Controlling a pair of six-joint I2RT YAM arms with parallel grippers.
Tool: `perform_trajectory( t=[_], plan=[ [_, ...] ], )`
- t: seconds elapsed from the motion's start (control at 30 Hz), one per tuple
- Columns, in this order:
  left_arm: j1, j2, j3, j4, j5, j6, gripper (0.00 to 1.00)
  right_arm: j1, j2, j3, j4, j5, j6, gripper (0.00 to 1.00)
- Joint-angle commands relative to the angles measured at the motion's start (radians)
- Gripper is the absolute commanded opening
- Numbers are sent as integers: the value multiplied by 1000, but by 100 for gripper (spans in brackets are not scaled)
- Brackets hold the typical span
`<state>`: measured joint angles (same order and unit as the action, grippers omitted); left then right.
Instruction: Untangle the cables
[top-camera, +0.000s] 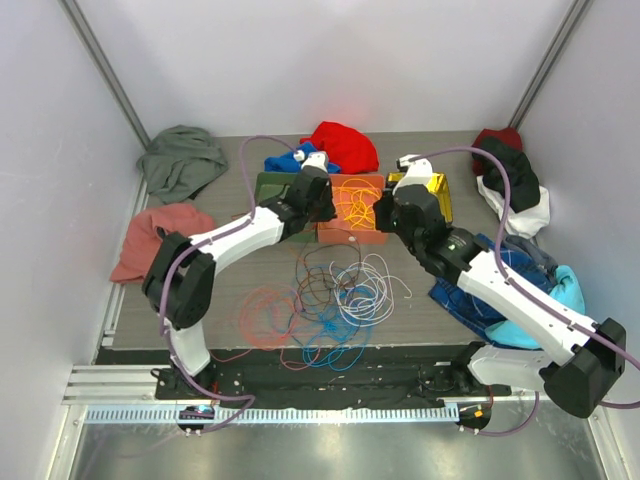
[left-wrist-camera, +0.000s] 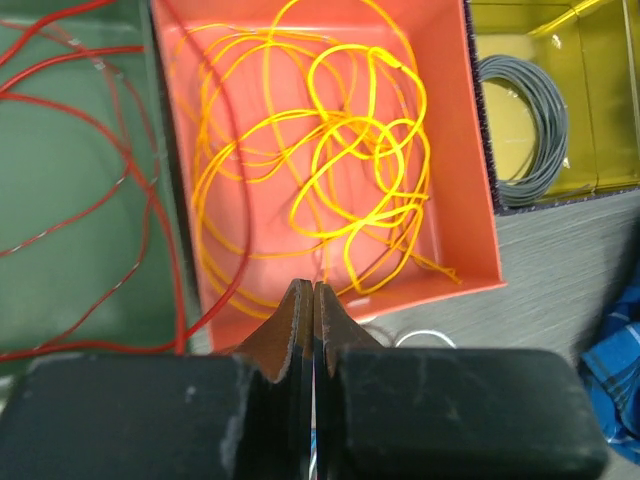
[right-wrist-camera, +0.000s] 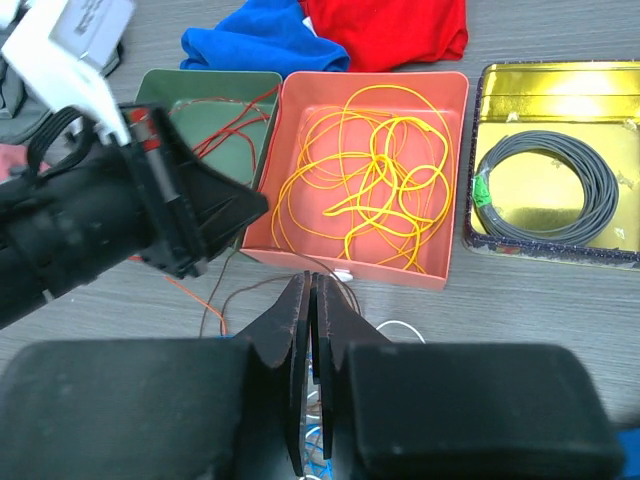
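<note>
**Three trays, two tools, both pinched together**

The left tool (left-wrist-camera: 307, 290) and right tool (right-wrist-camera: 307, 282) both have their fingers together; whether either pinches a wire cannot be told. Of three trays, the orange tray (right-wrist-camera: 455, 180) holds yellow cable (left-wrist-camera: 330, 170), the green tray (right-wrist-camera: 165, 85) red cable (left-wrist-camera: 80, 130), and the yellow tray (right-wrist-camera: 560, 75) one grey coil (right-wrist-camera: 590, 190). More tangled cables (top-camera: 365, 290) lie on the worktop (top-camera: 240, 275).

Bright yellow cables (right-wrist-camera: 372, 180) in salmon-orange tray (right-wrist-camera: 400, 275), red cables (right-wrist-camera: 225, 135) in dark green tray (right-wrist-camera: 180, 90), grey coil (right-wrist-camera: 590, 180) in shiny yellow tray (right-wrist-camera: 560, 85), blue cloth (right-wrist-camera: 260, 40), red cloth (right-wrist-camera: 390, 30), grey-brown table (right-wrist-camera: 560, 300)

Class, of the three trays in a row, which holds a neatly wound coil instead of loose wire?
The yellow tray, holding a grey coil; the orange tray and green tray hold loose, straggling cables.
</note>
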<state>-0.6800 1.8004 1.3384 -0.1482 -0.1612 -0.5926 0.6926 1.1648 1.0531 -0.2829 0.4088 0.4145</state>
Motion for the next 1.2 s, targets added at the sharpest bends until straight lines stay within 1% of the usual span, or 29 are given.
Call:
perform_trajectory(
  t=[0.0,0.13,0.27,0.4,0.53,0.63,0.83,1.17],
  plan=[
    [-29,48,110,35,19,17,0,4,-10,-21,47,18,17,8],
    [-32,122,160,35,23,20,0,4,-16,-59,50,13,27,8],
    [-32,227,240,-30,20,27,0,5,-17,-79,51,19,26,8],
    [-32,261,271,-66,-46,34,0,4,-16,-74,48,35,12,8],
    [-24,251,275,-85,-139,68,0,4,-17,-70,51,47,6,7],
    [-1,234,278,-99,-159,63,0,2,-13,-70,54,45,7,7],
    [49,148,194,-56,-176,30,0,2,-13,-84,60,47,10,6],
    [145,76,96,-31,-173,-35,0,2,-10,-90,67,48,10,5]
  ],
)
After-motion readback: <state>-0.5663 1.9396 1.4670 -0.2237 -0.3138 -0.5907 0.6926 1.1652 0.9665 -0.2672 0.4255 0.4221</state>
